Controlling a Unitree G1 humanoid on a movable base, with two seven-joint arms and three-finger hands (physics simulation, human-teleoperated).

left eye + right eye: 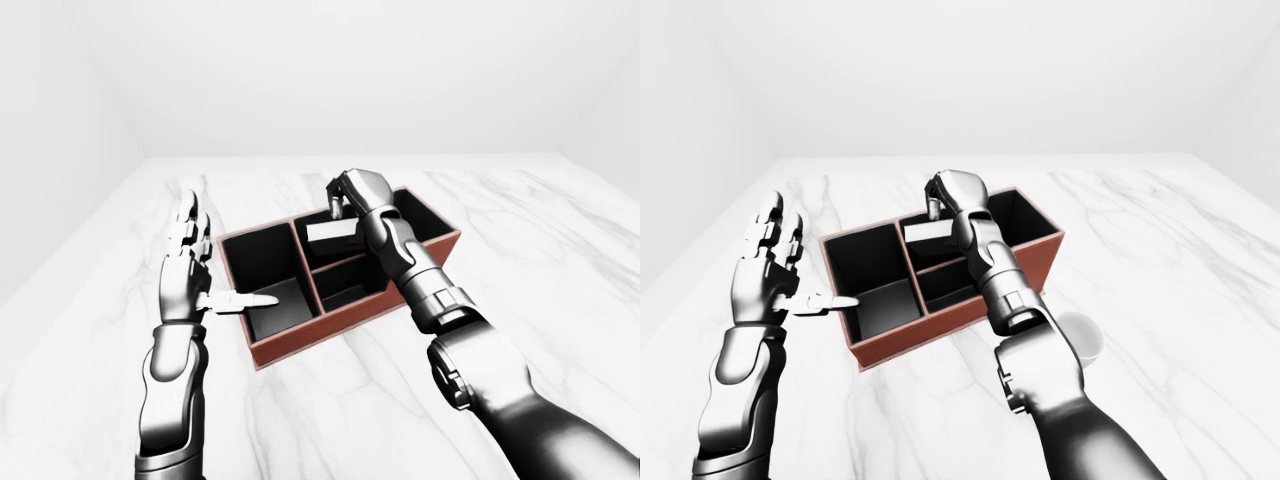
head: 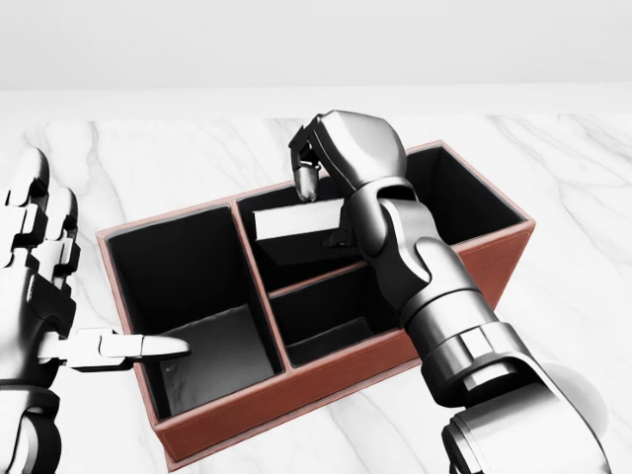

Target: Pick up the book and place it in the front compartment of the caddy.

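A red-brown caddy (image 2: 494, 259) with black-lined compartments sits on the white marble table (image 1: 560, 260), skewed so its long side runs from about 8 o'clock to 2 o'clock in the head view. The right hand (image 2: 341, 148) hangs over the caddy's upper middle compartment with its fingers curled downward. Directly under it the book (image 2: 296, 223), a white slab, lies tilted inside that compartment, its right end hidden behind the wrist. One fingertip (image 2: 306, 183) comes down very close to the book's upper edge, but whether the hand is actually gripping it cannot be told. The left hand (image 2: 44, 286) stands at 9 o'clock of the caddy, outside its left wall, released, with fingers straight up and the thumb (image 2: 128, 347) stretched across the rim of the large left compartment. A white round object (image 1: 1080, 338) peeks out on the table at 4 o'clock of the caddy in the right-eye view.
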